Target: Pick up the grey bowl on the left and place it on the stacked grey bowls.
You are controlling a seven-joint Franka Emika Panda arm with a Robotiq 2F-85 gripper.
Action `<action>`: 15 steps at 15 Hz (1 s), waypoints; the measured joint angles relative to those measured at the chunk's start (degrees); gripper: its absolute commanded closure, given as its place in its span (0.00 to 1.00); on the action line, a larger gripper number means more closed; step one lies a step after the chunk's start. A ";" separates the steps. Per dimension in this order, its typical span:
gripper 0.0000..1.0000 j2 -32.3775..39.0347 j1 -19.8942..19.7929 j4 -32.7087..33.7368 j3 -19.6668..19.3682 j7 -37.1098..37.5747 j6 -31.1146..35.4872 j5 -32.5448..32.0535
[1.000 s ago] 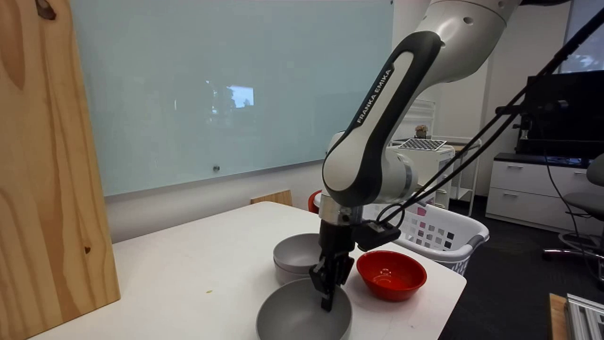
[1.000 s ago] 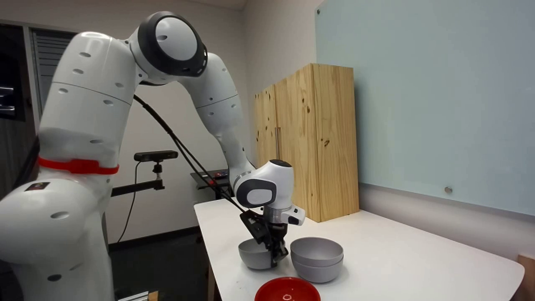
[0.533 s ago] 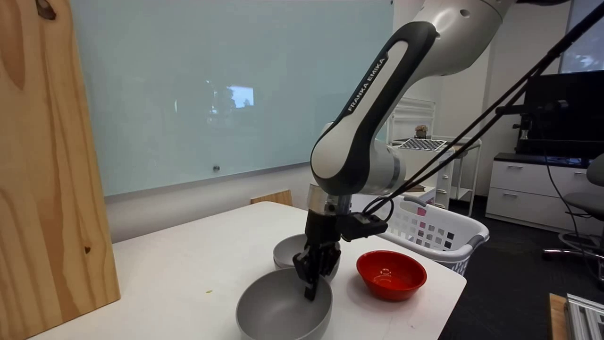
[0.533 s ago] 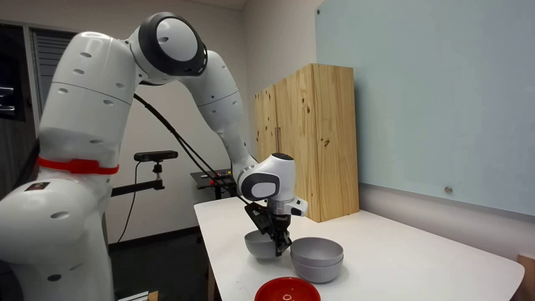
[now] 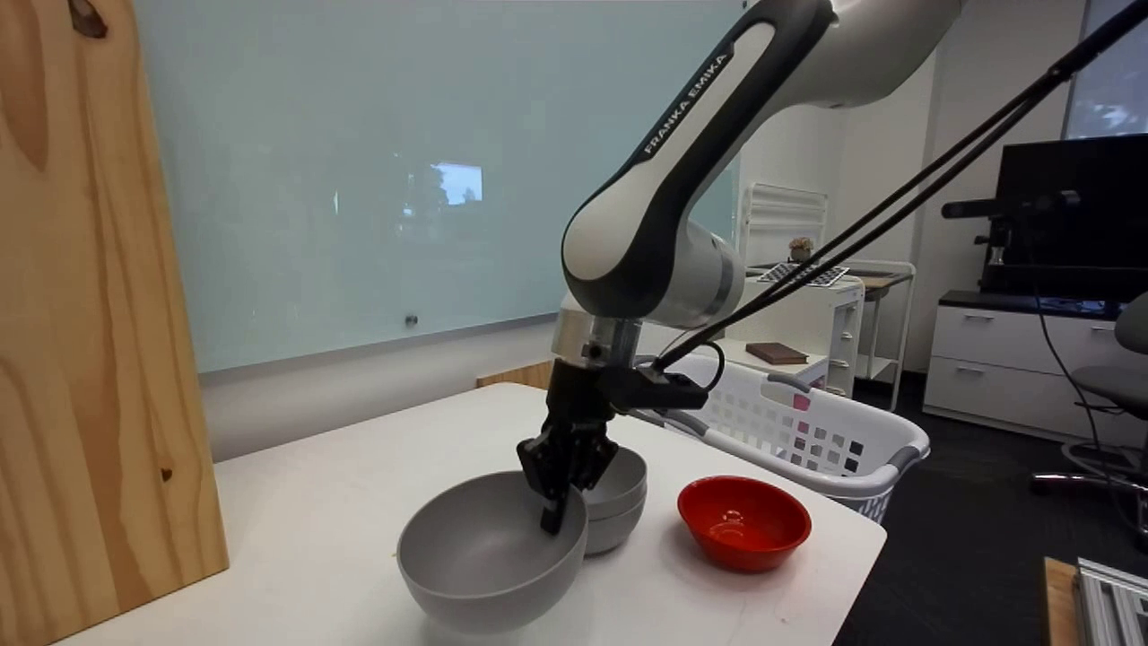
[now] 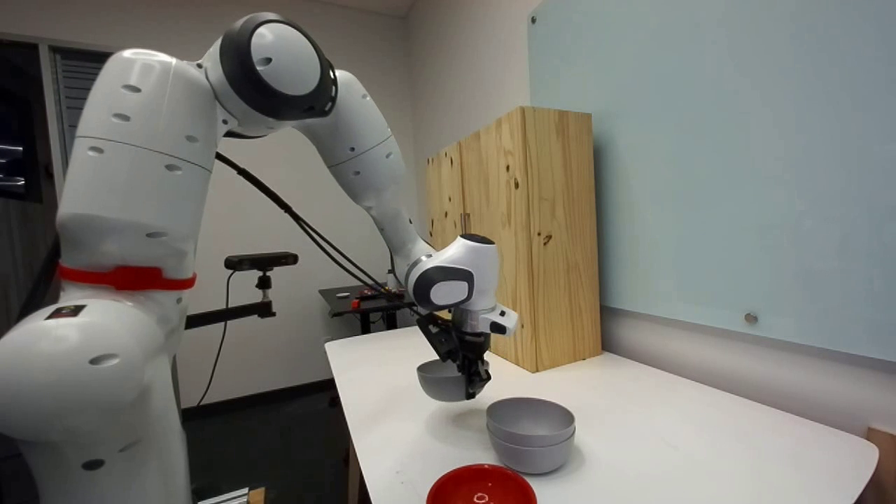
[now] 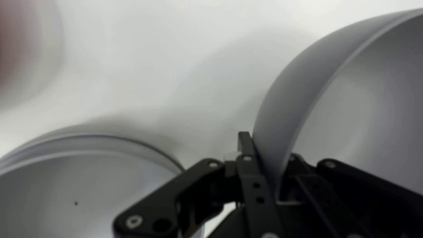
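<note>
The grey bowl hangs above the table, held by its rim. It also shows in an exterior view and in the wrist view. My gripper is shut on the bowl's wall, one finger inside and one outside; in the wrist view the gripper pinches the rim, with the inner fingertip hidden by the wall. The stacked grey bowls stand upright on the table, beside and below the held bowl. In an exterior view the stack is partly hidden behind the gripper and the held bowl.
A red bowl stands on the white table near the stack. A white laundry basket is beyond the table edge. A wooden cabinet stands on the table, and a glass board hangs on the wall.
My gripper has lifted the grey bowl off the table and moved it up and, in an exterior view, toward the cabinet side. The stack and the red bowl have not moved.
</note>
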 measured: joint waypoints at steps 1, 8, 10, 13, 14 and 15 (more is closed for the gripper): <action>0.97 -0.84 0.07 0.48 -0.13 0.62 -0.94 -0.23; 0.97 -7.60 -0.17 1.20 -4.73 2.67 -5.00 -4.26; 0.97 -8.80 -0.39 1.20 -6.26 2.91 -5.32 -5.25; 0.97 -10.11 -1.02 1.20 -8.17 2.96 -5.56 -5.83; 0.97 -10.48 -1.32 1.21 -8.71 2.96 -5.84 -5.86; 0.97 -10.82 -1.67 1.21 -9.15 2.96 -6.36 -5.86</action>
